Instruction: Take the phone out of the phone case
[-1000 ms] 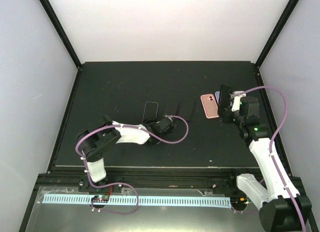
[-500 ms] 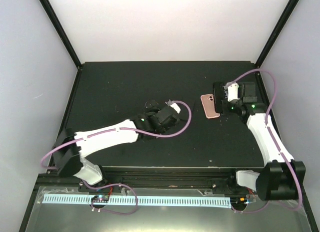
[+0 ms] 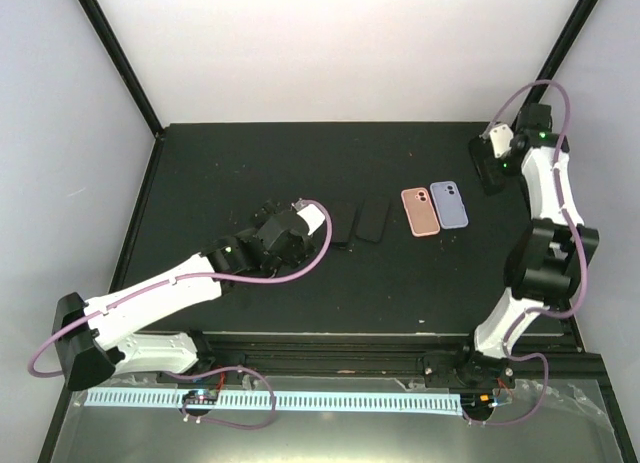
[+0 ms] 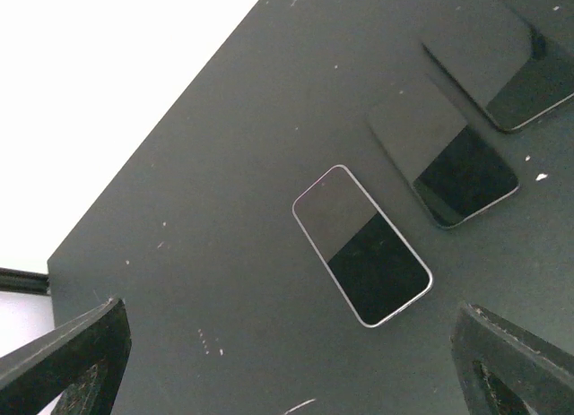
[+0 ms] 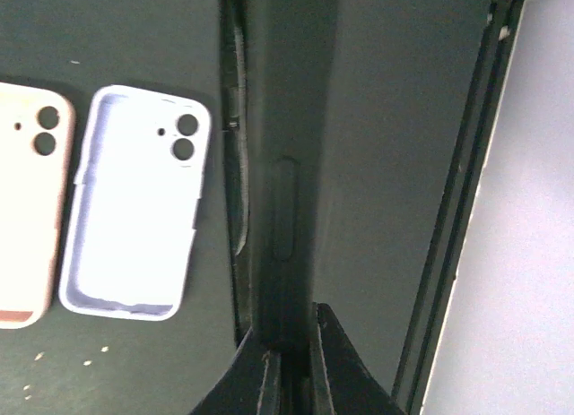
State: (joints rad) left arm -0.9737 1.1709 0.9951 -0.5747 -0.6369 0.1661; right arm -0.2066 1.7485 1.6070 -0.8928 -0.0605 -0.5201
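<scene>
An empty lavender phone case (image 3: 449,205) lies open side up on the black table, also in the right wrist view (image 5: 134,213). My right gripper (image 3: 492,166) is raised at the far right, right of the case. It is shut (image 5: 291,343) on a dark phone (image 5: 283,209), held edge-on above the table. My left gripper (image 3: 280,226) hovers left of centre, open and empty (image 4: 291,366), over a silver-rimmed phone (image 4: 361,245) lying face up.
An empty pink case (image 3: 419,211) lies left of the lavender one, also in the right wrist view (image 5: 27,209). Two dark phones (image 3: 345,223) (image 3: 375,218) lie side by side mid-table. The table's raised right edge (image 5: 457,209) is close to my right gripper.
My right gripper rose and swung back to the right with the dark phone, baring the empty lavender case. My left gripper shifted left, away from the two dark phones.
</scene>
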